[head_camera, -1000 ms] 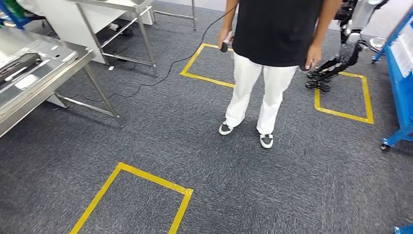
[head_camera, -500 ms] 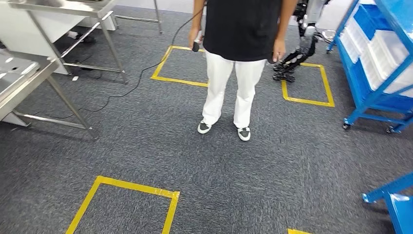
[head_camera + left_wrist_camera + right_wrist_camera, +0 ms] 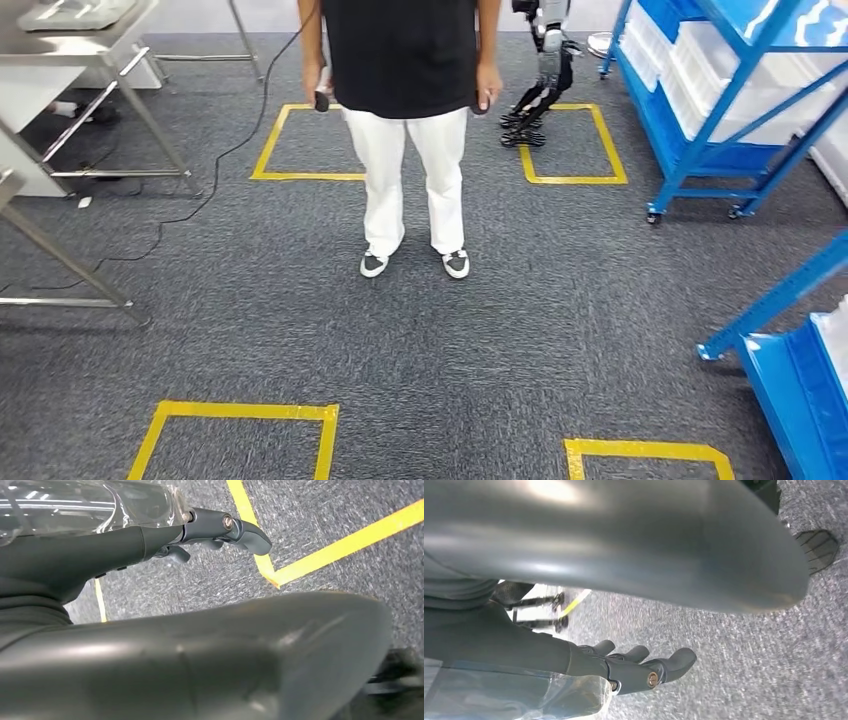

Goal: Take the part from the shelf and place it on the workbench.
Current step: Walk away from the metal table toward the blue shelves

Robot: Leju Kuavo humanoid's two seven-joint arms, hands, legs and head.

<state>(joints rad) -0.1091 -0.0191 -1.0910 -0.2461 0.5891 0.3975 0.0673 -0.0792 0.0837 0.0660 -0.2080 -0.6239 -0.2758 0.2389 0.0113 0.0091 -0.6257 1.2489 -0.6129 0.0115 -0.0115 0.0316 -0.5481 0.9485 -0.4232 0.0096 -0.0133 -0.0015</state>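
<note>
Head cam: high, facing forward and down over grey carpet floor (image 3: pixel 560 330) with yellow tape squares (image 3: pixel 240 412). Both wrist cams: close behind hanging hands, facing down. Shared by all three: same carpet and tape.

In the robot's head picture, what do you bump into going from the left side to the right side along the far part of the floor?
Metal table → yellow tape square → person → another robot's legs → blue shelf.
</note>
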